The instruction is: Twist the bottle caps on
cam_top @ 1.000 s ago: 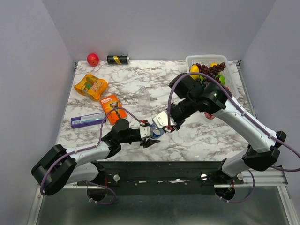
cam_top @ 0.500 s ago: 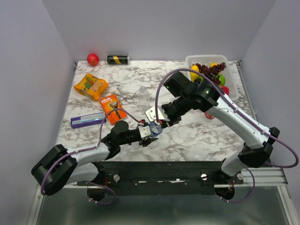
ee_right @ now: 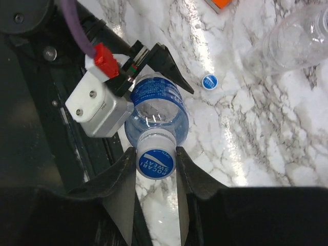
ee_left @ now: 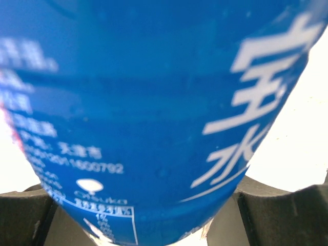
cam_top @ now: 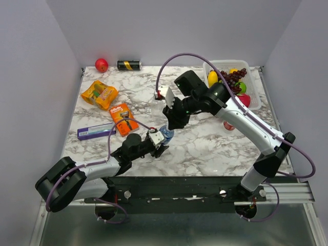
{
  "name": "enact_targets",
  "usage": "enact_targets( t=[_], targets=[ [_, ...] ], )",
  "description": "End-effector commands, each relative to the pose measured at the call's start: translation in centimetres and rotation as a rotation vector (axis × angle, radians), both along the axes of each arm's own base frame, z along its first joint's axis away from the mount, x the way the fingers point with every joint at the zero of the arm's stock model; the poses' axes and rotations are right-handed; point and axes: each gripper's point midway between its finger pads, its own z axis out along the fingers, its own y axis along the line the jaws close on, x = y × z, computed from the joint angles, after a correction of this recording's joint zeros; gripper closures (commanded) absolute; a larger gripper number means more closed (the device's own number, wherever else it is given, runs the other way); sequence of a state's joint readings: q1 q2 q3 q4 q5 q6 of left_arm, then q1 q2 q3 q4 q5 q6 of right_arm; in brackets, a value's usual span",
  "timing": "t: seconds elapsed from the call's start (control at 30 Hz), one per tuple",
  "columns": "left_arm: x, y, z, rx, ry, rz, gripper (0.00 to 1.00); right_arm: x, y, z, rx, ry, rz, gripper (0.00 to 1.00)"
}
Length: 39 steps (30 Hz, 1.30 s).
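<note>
My left gripper (cam_top: 161,145) is shut on the blue-labelled bottle (cam_top: 167,135) and holds it upright near the table's front. The bottle's label (ee_left: 154,102) fills the left wrist view. My right gripper (cam_top: 171,125) is right above it. In the right wrist view its fingers (ee_right: 125,169) press both sides of a blue cap (ee_right: 156,163) that sits on the bottle's neck. A second blue cap (ee_right: 209,81) lies loose on the marble. The plain bottle (ee_right: 297,41) stands beyond it and also shows in the top view (cam_top: 156,106). The red cap is out of view.
Two orange packs (cam_top: 99,95) (cam_top: 122,118) and a purple box (cam_top: 96,131) lie at the left. A red ball (cam_top: 101,65) and a black can (cam_top: 129,65) are at the back. A white fruit basket (cam_top: 225,65) stands at the back right.
My right arm has swung left and its wrist has turned over the blue-labelled bottle. The left gripper has shifted slightly with the bottle still in it.
</note>
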State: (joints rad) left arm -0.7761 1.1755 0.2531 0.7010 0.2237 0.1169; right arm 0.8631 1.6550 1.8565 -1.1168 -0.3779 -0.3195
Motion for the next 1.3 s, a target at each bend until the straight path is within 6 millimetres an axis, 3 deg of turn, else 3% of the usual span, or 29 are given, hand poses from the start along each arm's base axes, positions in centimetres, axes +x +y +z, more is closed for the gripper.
enact_targets(
  t=[0.0, 0.23, 0.3, 0.43, 0.6, 0.7, 0.87, 1.07, 1.2, 1.27],
  targets=[
    [2.7, -1.8, 11.8, -0.314, -0.21, 0.079, 1.0, -1.4, -0.3, -5.1, -0.163, 0.275, -0.217, 0.78],
    [3.7, -1.6, 9.9, -0.292, -0.093, 0.154, 1.0, -0.7, 0.4, -4.8, -0.159, 0.286, -0.25, 0.76],
    [3.6, -1.6, 8.8, -0.273, -0.054, 0.161, 1.0, -0.1, 0.8, -4.0, -0.141, 0.247, -0.233, 0.71],
    [3.4, -1.4, 7.1, -0.245, -0.015, 0.164, 1.0, 1.4, 1.3, -2.4, -0.106, 0.159, -0.227, 0.7],
    [3.2, -1.4, 5.6, -0.215, 0.018, 0.166, 1.0, 2.4, 1.3, -0.8, -0.083, 0.087, -0.214, 0.43],
    [3.2, -1.4, 5.1, -0.205, 0.029, 0.165, 1.0, 2.7, 1.7, 0.9, -0.044, 0.039, -0.174, 0.29],
    [2.8, -2.2, 5.2, -0.213, 0.061, 0.131, 1.0, 2.8, 2.5, 6.4, 0.084, -0.07, -0.098, 0.21],
    [2.9, -3.0, 5.2, -0.193, 0.061, 0.096, 1.0, 3.4, 2.0, 9.8, 0.146, -0.19, -0.092, 0.13],
    [1.8, -3.5, 5.0, -0.168, 0.034, 0.009, 1.0, 2.1, 1.0, 10.8, 0.169, -0.308, 0.084, 0.15],
    [1.0, -3.5, 4.4, -0.13, 0.002, -0.042, 1.0, 0.0, -0.3, 10.3, 0.178, -0.341, 0.201, 0.16]
  ],
)
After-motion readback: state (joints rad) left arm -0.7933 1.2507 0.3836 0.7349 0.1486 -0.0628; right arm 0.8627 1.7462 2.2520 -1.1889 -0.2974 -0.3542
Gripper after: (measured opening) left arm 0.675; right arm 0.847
